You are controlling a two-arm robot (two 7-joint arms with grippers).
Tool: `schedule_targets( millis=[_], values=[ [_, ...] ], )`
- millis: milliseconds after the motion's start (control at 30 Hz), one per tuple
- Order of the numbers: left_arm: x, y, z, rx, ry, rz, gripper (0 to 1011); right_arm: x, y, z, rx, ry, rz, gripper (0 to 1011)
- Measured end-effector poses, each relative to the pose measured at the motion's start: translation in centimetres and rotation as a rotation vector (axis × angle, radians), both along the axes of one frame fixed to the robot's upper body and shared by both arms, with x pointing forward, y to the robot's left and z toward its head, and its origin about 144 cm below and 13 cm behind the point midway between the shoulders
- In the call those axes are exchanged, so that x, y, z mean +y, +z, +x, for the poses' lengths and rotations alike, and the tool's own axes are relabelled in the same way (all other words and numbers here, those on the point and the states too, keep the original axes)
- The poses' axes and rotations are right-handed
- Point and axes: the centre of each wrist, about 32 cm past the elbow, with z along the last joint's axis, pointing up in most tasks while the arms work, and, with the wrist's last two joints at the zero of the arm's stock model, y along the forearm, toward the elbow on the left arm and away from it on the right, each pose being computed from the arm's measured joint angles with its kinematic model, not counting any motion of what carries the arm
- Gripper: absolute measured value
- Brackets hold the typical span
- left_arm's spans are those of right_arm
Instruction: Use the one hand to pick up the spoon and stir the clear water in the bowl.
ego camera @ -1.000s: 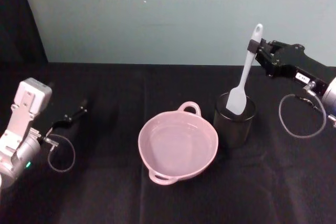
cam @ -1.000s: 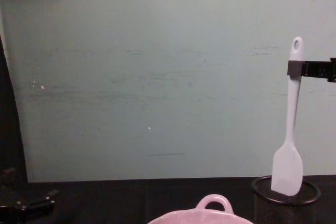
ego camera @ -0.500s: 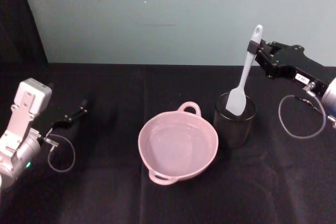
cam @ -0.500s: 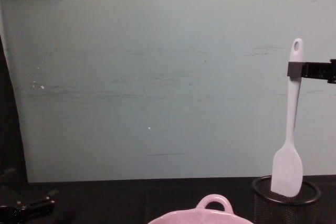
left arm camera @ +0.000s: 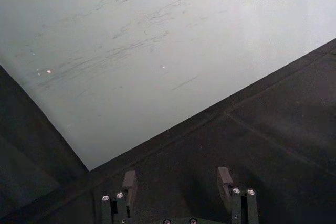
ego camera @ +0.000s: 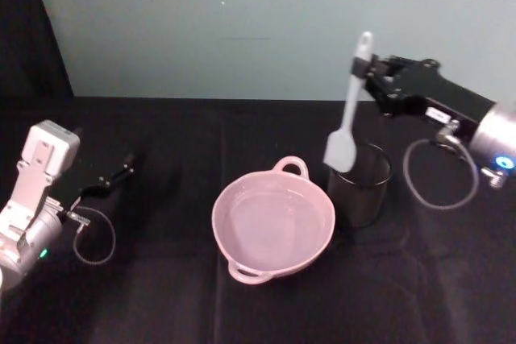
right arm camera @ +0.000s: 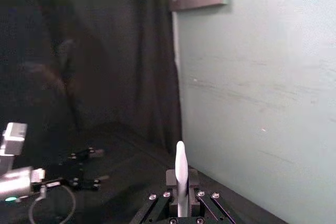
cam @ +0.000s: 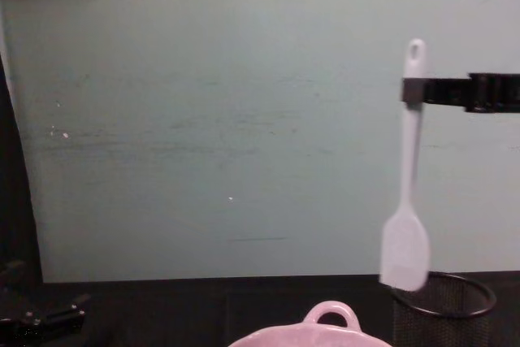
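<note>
Right gripper (ego camera: 360, 64): I have it clamped on the spoon (ego camera: 347, 114) just below the hole in the handle. The spoon hangs upright, blade down, at the rim of the mesh cup (ego camera: 360, 199) on the side facing the bowl (ego camera: 216, 217). The bowl stands just beside the cup on the black table (ego camera: 161, 296). Left gripper (ego camera: 121, 173): it rests low at far left, fingers (left arm camera: 129, 181) apart.

Black right gripper (ego camera: 360, 66), silver wrist (ego camera: 492, 133) with blue light (ego camera: 503, 162), looped cable (ego camera: 413, 185); white left arm (ego camera: 39, 165).
</note>
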Motion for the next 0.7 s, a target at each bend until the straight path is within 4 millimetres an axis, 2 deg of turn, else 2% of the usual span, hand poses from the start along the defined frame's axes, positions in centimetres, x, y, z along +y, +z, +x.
schedule_targets(
  millis=[133, 233, 400, 700],
  values=[
    [0.0, 0.0, 0.0, 0.000, 0.000, 0.000, 1005, 1.6, 0.3, 0.5, -0.011, 0.052, -0.016, 122],
    [0.0, 0.0, 0.0, 0.000, 0.000, 0.000, 1005, 3.0, -0.3, 1.0, -0.013, 0.097, -0.031, 122],
    [0.0, 0.0, 0.0, 0.000, 0.000, 0.000, 1005, 5.0, -2.8, 1.5, -0.035, 0.146, -0.050, 122],
    [0.0, 0.0, 0.0, 0.000, 0.000, 0.000, 1005, 6.5, -6.4, 1.3, -0.030, 0.196, -0.058, 122]
  ],
)
